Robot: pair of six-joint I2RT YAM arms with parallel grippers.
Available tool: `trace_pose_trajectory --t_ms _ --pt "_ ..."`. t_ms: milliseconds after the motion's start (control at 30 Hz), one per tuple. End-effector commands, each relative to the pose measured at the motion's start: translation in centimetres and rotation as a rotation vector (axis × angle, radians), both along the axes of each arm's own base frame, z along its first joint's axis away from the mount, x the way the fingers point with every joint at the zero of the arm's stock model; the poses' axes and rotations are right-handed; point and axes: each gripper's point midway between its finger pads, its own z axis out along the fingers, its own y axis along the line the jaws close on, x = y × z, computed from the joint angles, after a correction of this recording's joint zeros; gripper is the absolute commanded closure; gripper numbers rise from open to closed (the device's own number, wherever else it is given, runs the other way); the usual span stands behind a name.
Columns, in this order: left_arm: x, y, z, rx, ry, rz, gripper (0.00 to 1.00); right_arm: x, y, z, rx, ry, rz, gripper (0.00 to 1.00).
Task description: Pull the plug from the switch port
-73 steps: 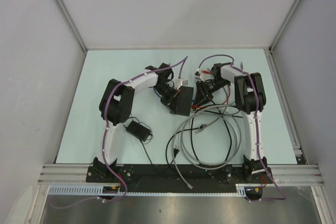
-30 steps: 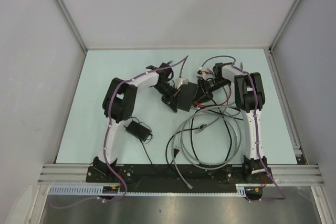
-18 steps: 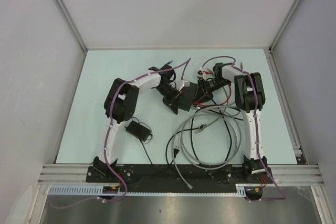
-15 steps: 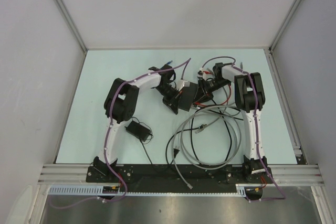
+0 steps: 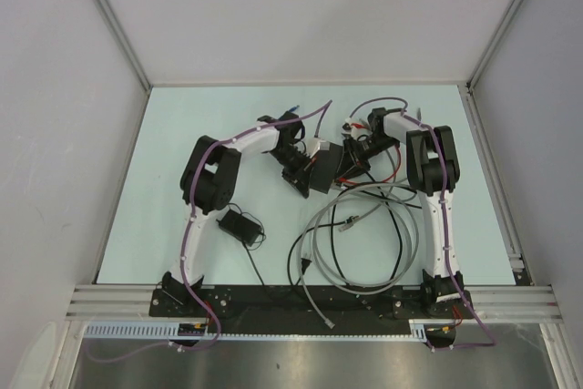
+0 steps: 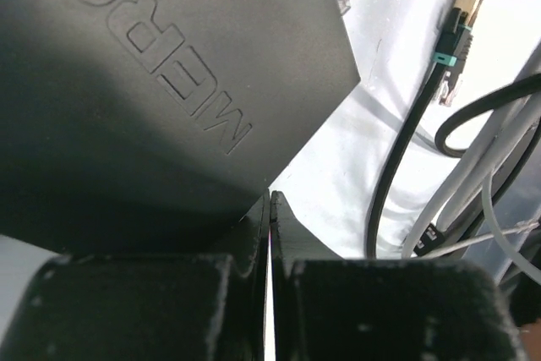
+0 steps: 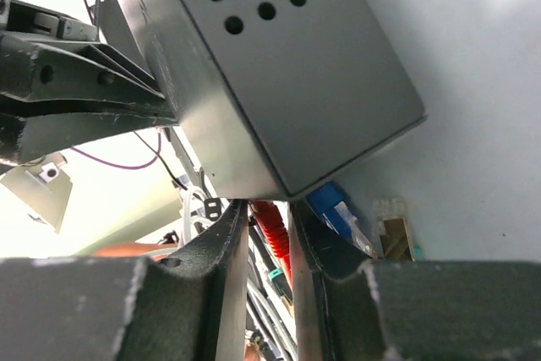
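The switch [image 5: 321, 173] is a flat black box tipped up between the two grippers; it fills the left wrist view [image 6: 152, 82], and the right wrist view shows its perforated side [image 7: 279, 65]. My left gripper [image 5: 299, 175] is shut, with its tips [image 6: 270, 198] against the switch's lower edge and nothing seen between them. A red plug [image 7: 272, 221] goes into the switch under its near corner. My right gripper [image 7: 266, 205] straddles this plug. Its jaws are narrow, and a thin gap still shows on the left side. In the top view the right gripper [image 5: 350, 163] sits at the switch's right edge.
A blue plug [image 7: 338, 209] lies beside the red one. A black plug with a green collar [image 6: 448, 57] rests loose on the table. Grey and black cables [image 5: 364, 243] coil in front of the switch. A small power adapter [image 5: 237, 223] lies at the left.
The left arm has shifted a little to the right, and the switch has moved with it toward the right gripper. The right arm has hardly moved.
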Motion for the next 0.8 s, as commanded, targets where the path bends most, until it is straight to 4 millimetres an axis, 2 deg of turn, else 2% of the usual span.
trace_pose_trajectory --t_ms 0,67,200,233,433,567,667,767 --pt "2.3 -1.4 6.5 -0.181 -0.171 -0.047 1.00 0.9 -2.2 -5.9 -0.271 -0.162 0.105 0.81" --pt "3.3 -1.5 7.9 -0.211 -0.191 -0.023 1.00 0.9 -1.9 -6.0 -0.277 -0.175 0.130 0.82" --pt "4.5 -1.2 7.8 -0.206 -0.182 0.020 1.00 0.7 -1.2 -5.9 -0.280 -0.198 0.179 0.82" --pt "4.9 -0.9 6.5 -0.171 -0.173 0.036 1.00 0.7 -1.1 -6.0 -0.279 -0.200 0.182 0.82" --pt "5.9 0.0 2.7 -0.076 -0.127 0.107 1.00 0.8 -0.9 -5.5 -0.288 -0.236 0.213 0.82" --pt "6.1 0.7 0.1 0.019 -0.095 0.164 1.00 1.1 -2.3 -5.3 -0.325 -0.236 0.166 0.83" --pt "5.6 1.2 -1.4 0.059 -0.068 0.174 1.00 0.3 -3.1 -5.7 -0.332 -0.203 0.169 0.83" --pt "4.6 1.6 -2.9 0.076 -0.027 0.177 1.00 -1.7 -4.2 -6.7 -0.358 -0.141 0.194 0.85"
